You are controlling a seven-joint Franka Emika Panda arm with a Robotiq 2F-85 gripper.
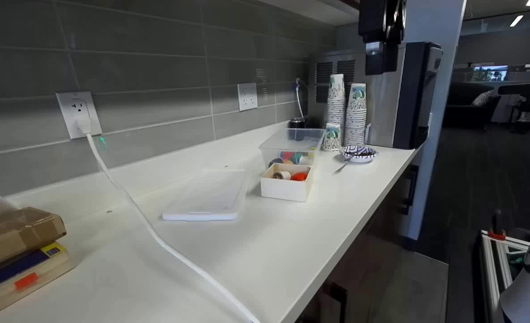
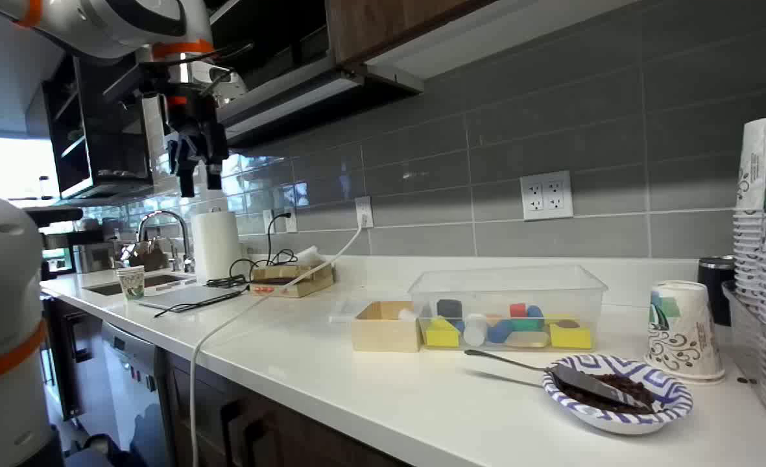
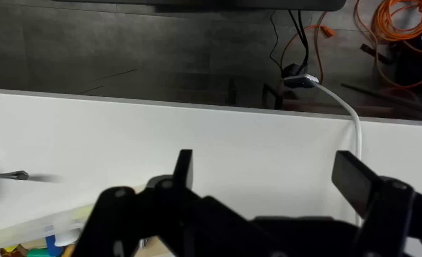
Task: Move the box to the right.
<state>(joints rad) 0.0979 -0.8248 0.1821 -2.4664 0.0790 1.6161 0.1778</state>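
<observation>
The box point(image 1: 285, 188) is a small white open-top box on the counter, with a red item and a small roll-like item inside. It also shows in an exterior view point(image 2: 386, 335), beside the see-through container. In the wrist view only bits of the box point(image 3: 155, 247) show; my gripper's finger hides most of it. My gripper point(image 3: 263, 160) is open with nothing between its fingers. It hangs high above the counter, well apart from the box, in both exterior views point(image 1: 380, 67) point(image 2: 201, 187).
A see-through container point(image 2: 509, 292) with coloured blocks stands against the box. A flat white lid point(image 1: 206, 195), a white cable point(image 1: 166, 244), stacked cups point(image 1: 355, 116), a patterned bowl point(image 2: 616, 415) with a utensil and brown packages point(image 1: 18, 233) are on the counter. Cabinets point(image 2: 395, 32) hang above.
</observation>
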